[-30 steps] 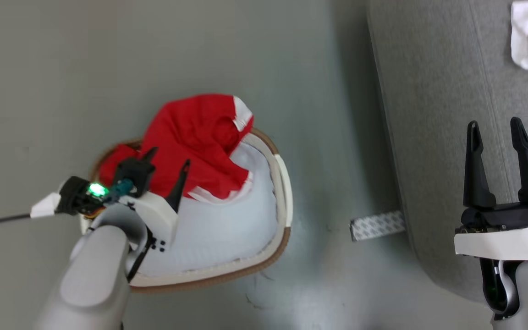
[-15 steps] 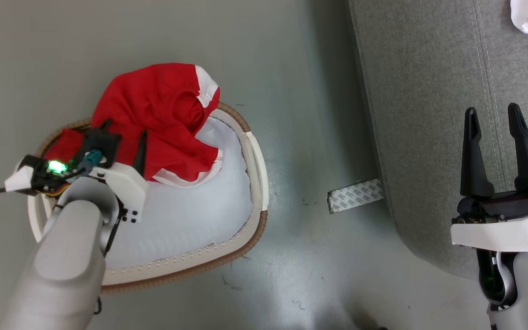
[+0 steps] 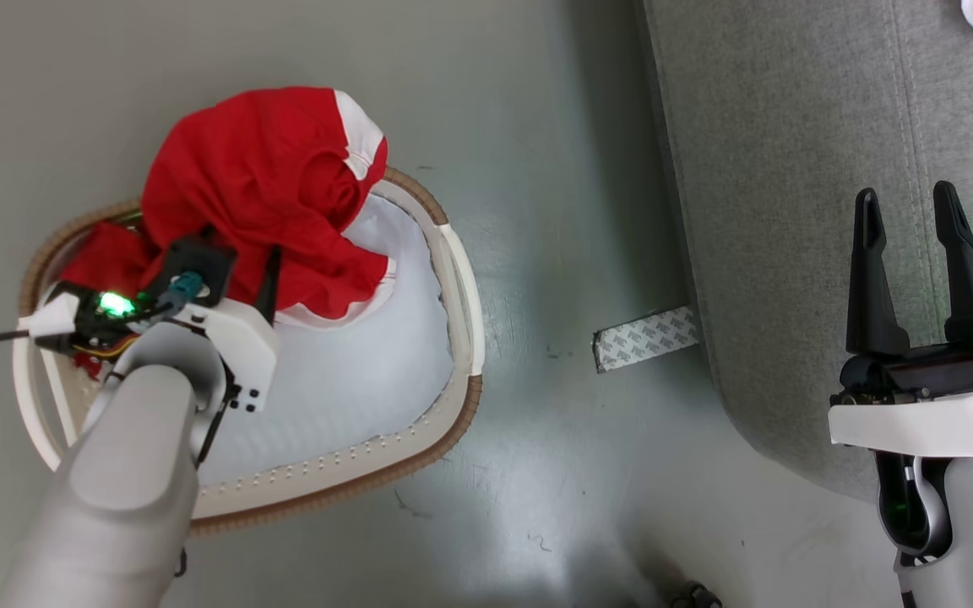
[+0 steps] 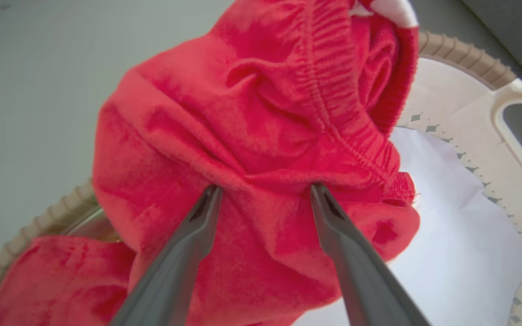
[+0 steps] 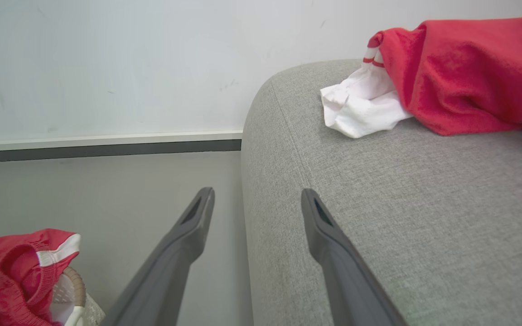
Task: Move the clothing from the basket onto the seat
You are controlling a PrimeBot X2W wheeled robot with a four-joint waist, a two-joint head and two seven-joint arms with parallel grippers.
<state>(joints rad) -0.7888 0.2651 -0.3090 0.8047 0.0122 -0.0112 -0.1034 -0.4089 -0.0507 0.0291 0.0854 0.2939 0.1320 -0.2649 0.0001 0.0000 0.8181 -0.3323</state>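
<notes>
Bright red, that clothing (image 3: 258, 177) was, white trim flashing at one edge! The basket (image 3: 459, 287) was white, diamond-perforated, rimmed in woven brown, and its liner (image 3: 351, 380) pale white. The seat (image 3: 790, 169) was light grey, the floor (image 3: 537, 127) grey-green, and the white tape strip (image 3: 645, 338) carried grey print.
</notes>
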